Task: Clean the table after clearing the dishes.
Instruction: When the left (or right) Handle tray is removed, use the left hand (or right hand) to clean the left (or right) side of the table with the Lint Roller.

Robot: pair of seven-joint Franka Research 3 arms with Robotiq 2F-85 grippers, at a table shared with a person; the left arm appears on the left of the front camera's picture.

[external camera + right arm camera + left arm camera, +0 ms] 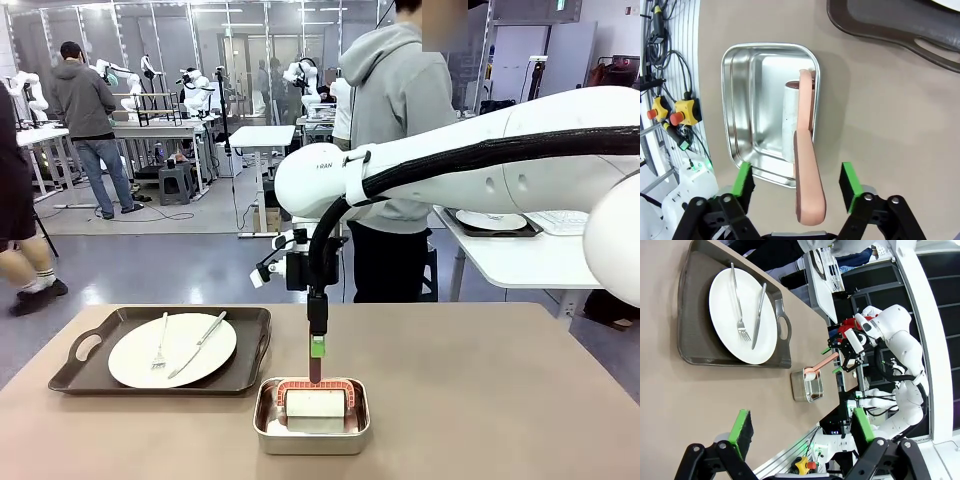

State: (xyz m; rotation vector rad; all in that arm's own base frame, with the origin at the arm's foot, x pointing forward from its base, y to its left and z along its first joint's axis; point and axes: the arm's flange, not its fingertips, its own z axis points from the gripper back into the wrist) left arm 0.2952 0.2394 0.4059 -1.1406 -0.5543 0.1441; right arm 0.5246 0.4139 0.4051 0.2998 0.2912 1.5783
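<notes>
Right claw (797, 180) straddles the pink handle (804, 115) rising from the steel pan (737, 100), jaws apart. Left claw (801, 429) open above the surface (670, 405).

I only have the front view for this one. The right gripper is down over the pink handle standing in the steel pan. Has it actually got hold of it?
Observer: Not yet. In the right wrist view the right gripper has the pink handle between its green pads, with a gap on each side.
Operator: And the left gripper?
Observer: In the left wrist view the left gripper is wide open and holds nothing.
</notes>
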